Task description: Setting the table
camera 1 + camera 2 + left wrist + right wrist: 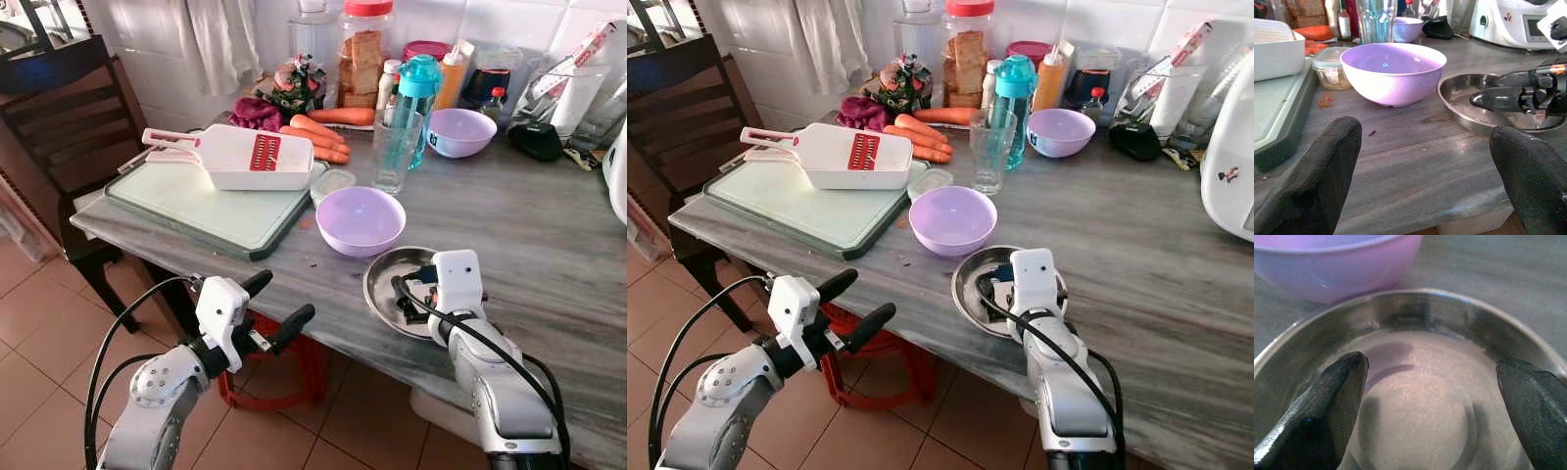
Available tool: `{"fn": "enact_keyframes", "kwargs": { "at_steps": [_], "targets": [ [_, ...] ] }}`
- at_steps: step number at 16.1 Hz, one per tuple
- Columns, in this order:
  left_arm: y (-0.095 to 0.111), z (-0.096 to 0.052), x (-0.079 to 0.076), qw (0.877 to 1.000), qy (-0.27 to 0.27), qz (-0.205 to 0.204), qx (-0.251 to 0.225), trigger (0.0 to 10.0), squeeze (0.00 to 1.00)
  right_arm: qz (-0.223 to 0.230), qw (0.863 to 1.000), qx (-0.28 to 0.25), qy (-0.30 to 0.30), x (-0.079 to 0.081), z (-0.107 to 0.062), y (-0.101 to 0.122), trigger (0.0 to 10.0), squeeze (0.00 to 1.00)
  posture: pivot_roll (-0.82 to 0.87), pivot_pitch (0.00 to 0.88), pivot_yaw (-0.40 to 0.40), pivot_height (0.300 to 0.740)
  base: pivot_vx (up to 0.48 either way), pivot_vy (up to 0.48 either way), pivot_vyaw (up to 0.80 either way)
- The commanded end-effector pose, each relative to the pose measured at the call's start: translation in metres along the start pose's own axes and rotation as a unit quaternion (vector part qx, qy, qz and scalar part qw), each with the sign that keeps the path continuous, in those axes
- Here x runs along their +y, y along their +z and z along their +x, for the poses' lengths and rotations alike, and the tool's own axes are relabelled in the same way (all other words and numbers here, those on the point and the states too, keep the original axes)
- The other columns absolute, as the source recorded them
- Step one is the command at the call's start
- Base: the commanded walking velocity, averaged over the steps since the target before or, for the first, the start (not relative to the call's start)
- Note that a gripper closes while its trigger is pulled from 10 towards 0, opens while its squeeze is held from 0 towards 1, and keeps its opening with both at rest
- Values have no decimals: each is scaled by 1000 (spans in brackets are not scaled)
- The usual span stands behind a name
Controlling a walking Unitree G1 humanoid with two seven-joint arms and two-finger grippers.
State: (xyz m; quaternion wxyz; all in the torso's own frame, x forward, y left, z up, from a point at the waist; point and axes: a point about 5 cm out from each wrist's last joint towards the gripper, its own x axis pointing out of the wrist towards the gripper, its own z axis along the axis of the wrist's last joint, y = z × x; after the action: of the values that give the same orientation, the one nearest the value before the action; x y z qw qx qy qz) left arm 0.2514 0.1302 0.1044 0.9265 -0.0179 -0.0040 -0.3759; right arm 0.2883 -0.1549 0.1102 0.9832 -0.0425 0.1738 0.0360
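Sitting just inside the table's (549, 245) near edge, the round, shiny steel plate (384, 284) lies flat beside the purple bowl (360, 219). The right gripper (1432, 391) hangs inside it, fingers spread. The left gripper (279, 308) hovers spread off the edge, over floor.

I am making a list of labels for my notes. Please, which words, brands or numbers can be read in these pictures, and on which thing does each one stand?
None can be read.
Sauce bottle: label too small.
Turquoise bottle: dark mark, blurred.
White kitchen machine: emblem and display, blurred.
Long white box: red print, illegible.
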Motion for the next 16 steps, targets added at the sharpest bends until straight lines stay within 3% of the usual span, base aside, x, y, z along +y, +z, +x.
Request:
{"fn": "enact_keyframes", "kwargs": {
  "at_steps": [1,4,5,6,10,16],
  "targets": [
    [-3,-2,0,1000,0,2,8,10000,0,7,1000,5,-3,0,3,3,10000,804,-13,17,32,740,0,0,0],
    [-3,-2,-1,1000,-1,2,9,10000,0,5,1000,29,7,1,9,-1,10000,749,-10,19,27,740,0,0,0],
    [-3,-2,-1,1000,0,2,9,10000,0,9,999,30,11,2,10,-1,10000,690,-8,21,26,740,0,0,0],
    [-4,-2,-2,1000,1,1,9,10000,0,9,999,32,19,4,13,0,10000,294,-8,22,24,740,0,0,0],
    [-5,-3,-3,1000,0,-1,11,10000,0,10,999,36,34,8,20,2,10000,55,1,18,22,740,0,0,0],
    [-4,-1,-3,1000,-1,0,10,10000,0,17,998,34,46,13,27,5,10000,20,3,10,23,740,0,0,0]
  ]
}}
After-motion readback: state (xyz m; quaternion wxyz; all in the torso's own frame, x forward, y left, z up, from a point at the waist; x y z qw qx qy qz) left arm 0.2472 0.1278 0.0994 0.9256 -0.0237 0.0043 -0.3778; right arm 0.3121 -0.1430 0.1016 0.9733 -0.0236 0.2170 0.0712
